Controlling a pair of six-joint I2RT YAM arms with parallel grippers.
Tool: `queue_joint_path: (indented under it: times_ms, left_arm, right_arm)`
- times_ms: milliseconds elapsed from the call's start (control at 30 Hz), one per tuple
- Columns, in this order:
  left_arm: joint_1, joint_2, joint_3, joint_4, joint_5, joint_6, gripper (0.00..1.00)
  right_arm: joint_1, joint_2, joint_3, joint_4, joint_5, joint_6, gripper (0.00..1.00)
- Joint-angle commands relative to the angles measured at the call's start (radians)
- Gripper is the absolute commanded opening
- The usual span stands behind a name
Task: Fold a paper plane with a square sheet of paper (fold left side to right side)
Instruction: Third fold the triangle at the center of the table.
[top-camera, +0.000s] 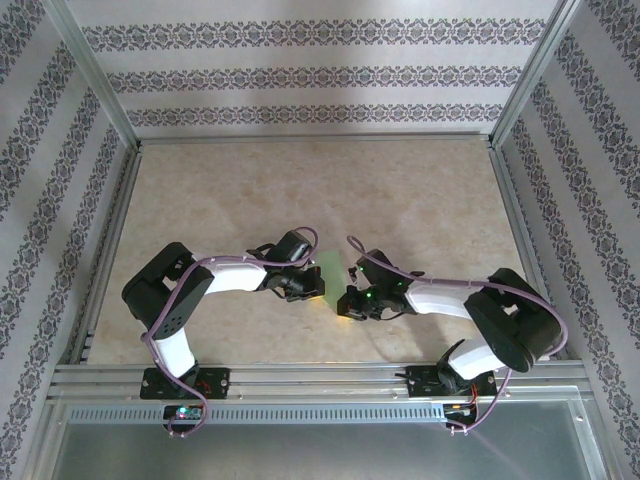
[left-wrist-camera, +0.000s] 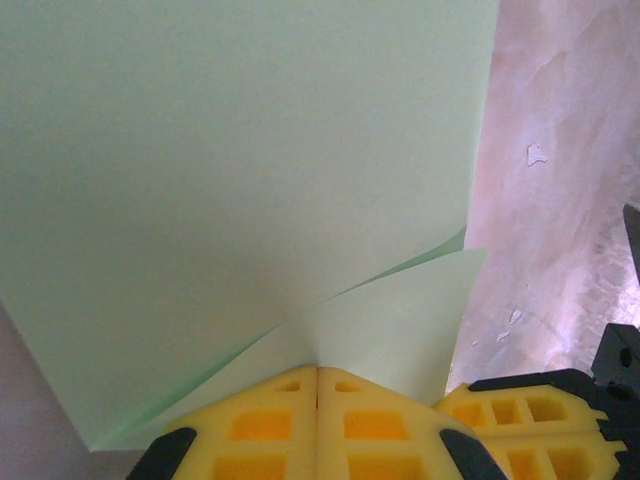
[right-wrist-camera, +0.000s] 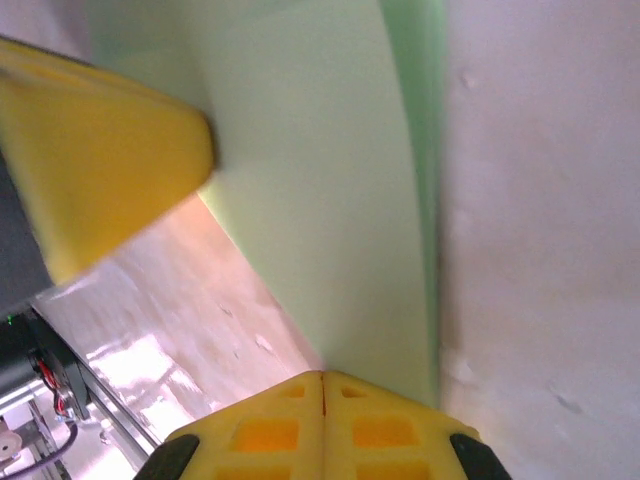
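Square sheet of paper (top-camera: 329, 270) lay mid-frame in the top view, held between both arms. Left gripper (left-wrist-camera: 318, 385) was clenched on one edge, right gripper (right-wrist-camera: 323, 390) clenched on another. Risk: pulling apart could tear it, and uneven drag could skew the crease. Beige marbled surface (top-camera: 300, 190), striped patterned walls (top-camera: 300, 75), metal frame rail (top-camera: 320, 377).

1. The top view sits high above and behind the arm bases and faces down on the whole desk (top-camera: 300, 190) from afar.
2. The left wrist view looks past the left pincer (left-wrist-camera: 317, 372), very close to the square sheet of paper (left-wrist-camera: 240, 160).
3. The right wrist view looks past the right pincer (right-wrist-camera: 322, 376), equally close; all three views share the sheet.
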Motion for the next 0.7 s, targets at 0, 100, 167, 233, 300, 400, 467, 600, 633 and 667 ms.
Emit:
queue_joint_path:
  times_ms: [0, 100, 167, 233, 300, 400, 467, 600, 633, 667]
  left_arm:
    - [0.01, 0.034, -0.001, -0.099, -0.073, 0.026, 0.0]
    - [0.01, 0.037, 0.003, -0.095, -0.066, 0.027, 0.0]
    - [0.008, 0.035, 0.007, -0.087, -0.058, 0.029, 0.0]
    - [0.007, 0.03, 0.008, -0.059, -0.041, 0.02, 0.0]
    - [0.007, 0.022, 0.01, -0.017, -0.017, 0.001, 0.0]
    - [0.007, 0.006, 0.02, 0.033, 0.004, -0.025, 0.0]
    - [0.007, -0.01, 0.031, 0.044, 0.006, -0.03, 0.03]
    - [0.011, -0.06, 0.06, 0.033, -0.011, -0.018, 0.15]
    - [0.014, -0.075, 0.065, 0.02, -0.02, -0.011, 0.18]
    - [0.02, -0.094, 0.065, 0.011, -0.034, -0.003, 0.2]
  right_arm:
    - [-0.01, -0.035, -0.068, -0.168, 0.008, 0.024, 0.0]
    - [-0.027, -0.087, -0.092, -0.188, 0.011, 0.016, 0.0]
    - [-0.043, -0.133, -0.086, -0.215, 0.02, -0.009, 0.0]
    - [-0.061, -0.188, -0.067, -0.246, 0.041, -0.037, 0.0]
    - [-0.096, -0.244, -0.045, -0.268, 0.049, -0.076, 0.06]
    - [-0.164, -0.304, -0.02, -0.277, 0.05, -0.139, 0.26]
    - [-0.209, -0.325, -0.011, -0.267, 0.048, -0.186, 0.36]
    - [-0.265, -0.302, 0.024, -0.217, 0.015, -0.265, 0.51]
    - [-0.267, -0.289, 0.037, -0.205, 0.01, -0.284, 0.53]
    - [-0.267, -0.265, 0.052, -0.192, 0.001, -0.309, 0.55]
